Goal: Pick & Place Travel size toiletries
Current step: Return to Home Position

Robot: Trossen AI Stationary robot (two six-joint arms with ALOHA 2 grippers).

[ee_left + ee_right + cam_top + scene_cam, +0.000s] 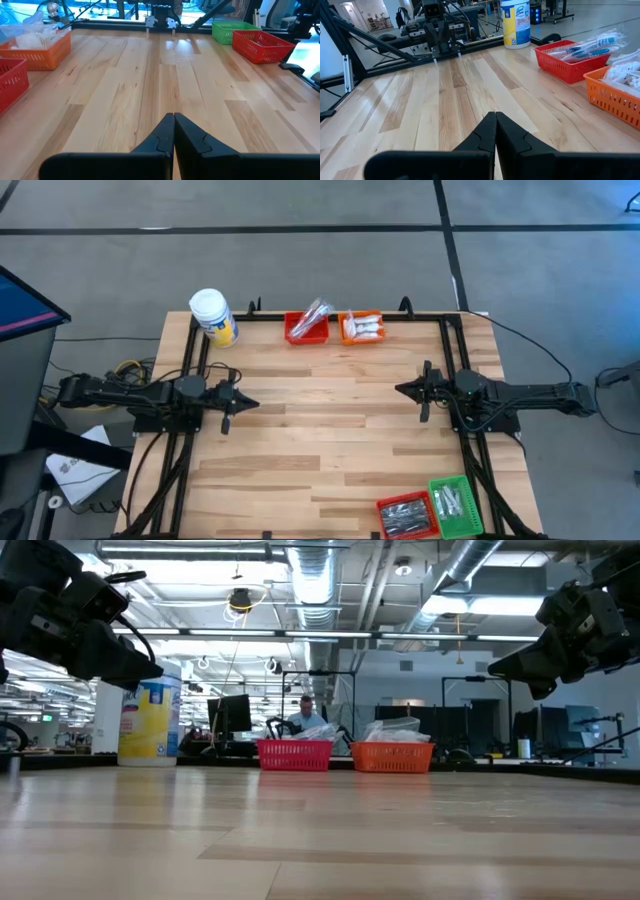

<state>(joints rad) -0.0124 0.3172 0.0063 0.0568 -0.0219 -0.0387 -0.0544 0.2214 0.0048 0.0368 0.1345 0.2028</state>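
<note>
The travel size toiletries lie in four small baskets. At the far edge, a red basket (307, 329) holds clear-wrapped sticks and an orange basket (361, 328) holds white packets. At the near right corner, a red basket (407, 516) holds silver-grey pieces and a green basket (450, 506) holds pale tubes. My left gripper (254, 403) hovers shut over the table's left side, pointing toward the middle (174, 119). My right gripper (399, 389) hovers shut over the right side, facing it (495, 117). Neither holds anything.
A white-lidded yellow jar (213, 317) stands on the far left corner. Bare wooden table top (320, 430) stretches between the two grippers. Black frame rails run along the far edge and both sides. A person sits in the room far behind the table (306, 716).
</note>
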